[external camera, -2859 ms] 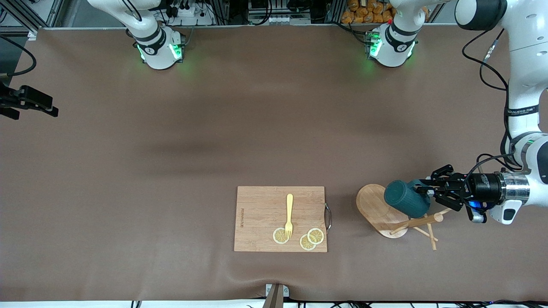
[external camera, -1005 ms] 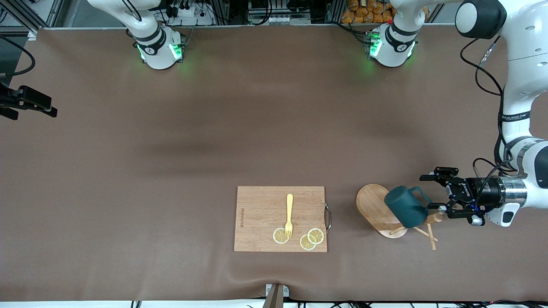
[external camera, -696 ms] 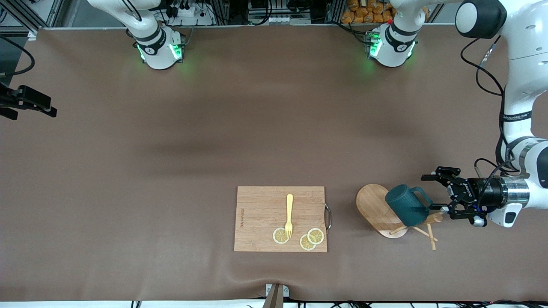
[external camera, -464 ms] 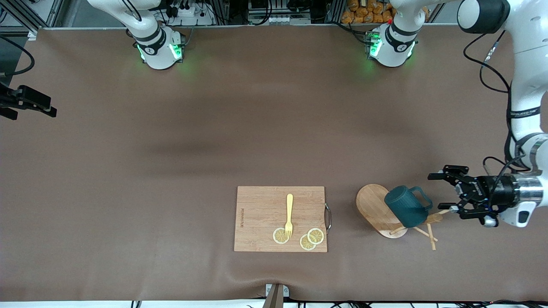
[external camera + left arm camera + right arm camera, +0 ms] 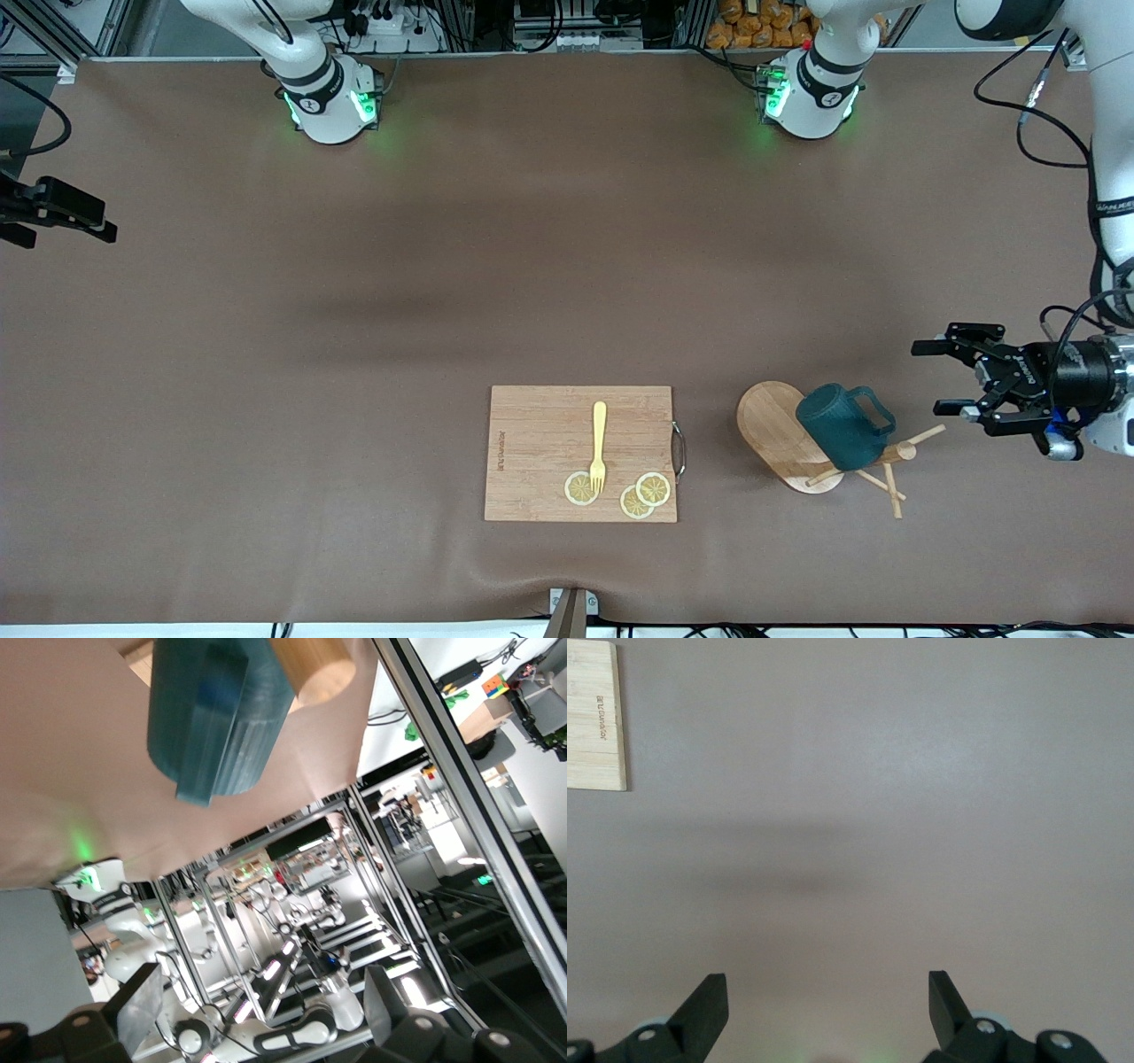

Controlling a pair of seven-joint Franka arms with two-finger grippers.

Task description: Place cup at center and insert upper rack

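On the table (image 5: 266, 354), toward the left arm's end, the upper rack (image 5: 784, 434) stands upright, its oval base just beside the cutting board (image 5: 540, 443). It looks light and stiff; the round post offers the surest hold. The cup (image 5: 837, 428) rests on that post, probably hard, best taken across its ribbed body. The left pincer (image 5: 955, 376) hangs wide open and empty near it. The right pincer (image 5: 824, 1010) waits, spread wide and empty, over bare table.

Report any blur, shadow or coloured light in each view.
Front view: sharp, with green glow at both arm bases and soft shadows across the table. Left wrist view: the cup close to the lens is blurred. Right wrist view: a soft dark shadow lies on the table near the cutting board.
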